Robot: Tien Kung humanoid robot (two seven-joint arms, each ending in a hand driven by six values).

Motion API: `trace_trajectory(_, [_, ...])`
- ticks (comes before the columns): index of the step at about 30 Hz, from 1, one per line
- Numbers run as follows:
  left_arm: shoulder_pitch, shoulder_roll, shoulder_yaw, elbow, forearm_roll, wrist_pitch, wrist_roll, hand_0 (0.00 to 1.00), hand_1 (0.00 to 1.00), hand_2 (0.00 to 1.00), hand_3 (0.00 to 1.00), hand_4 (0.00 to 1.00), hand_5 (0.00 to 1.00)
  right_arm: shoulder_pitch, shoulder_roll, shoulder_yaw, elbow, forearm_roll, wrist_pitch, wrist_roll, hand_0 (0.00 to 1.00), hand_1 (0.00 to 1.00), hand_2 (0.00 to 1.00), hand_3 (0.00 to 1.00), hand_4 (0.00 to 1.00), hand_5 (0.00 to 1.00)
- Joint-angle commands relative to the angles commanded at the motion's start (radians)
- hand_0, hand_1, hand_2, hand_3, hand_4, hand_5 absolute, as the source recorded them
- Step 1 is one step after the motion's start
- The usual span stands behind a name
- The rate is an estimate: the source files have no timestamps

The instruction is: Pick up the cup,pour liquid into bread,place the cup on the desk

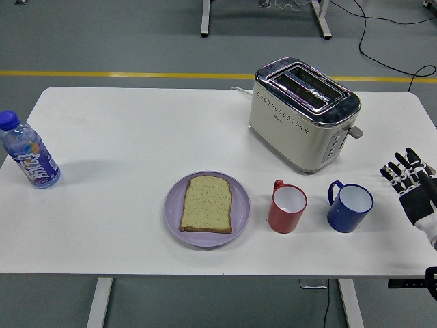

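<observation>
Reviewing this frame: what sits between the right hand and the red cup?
In the head view, the blue cup stands between the right hand and the red cup, all apart on the white table.

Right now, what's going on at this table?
Nothing is being handled yet. The right hand hovers open at the table's right edge, beside the blue cup but not touching it. The red cup stands upright next to the bread on its purple plate. The left arm is out of view.
</observation>
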Motion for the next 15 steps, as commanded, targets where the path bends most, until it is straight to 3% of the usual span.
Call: trace_trajectory(15, [0.004, 0.000, -0.012, 0.001, 0.019, 0.000, 0.004, 0.690, 0.756, 0.773, 0.611, 0.396, 0.998, 0.003, 0.011, 0.020, -0.031, 0.021, -0.017, 0.011, 0.568, 0.482, 0.579, 0.588, 0.665, 0.153])
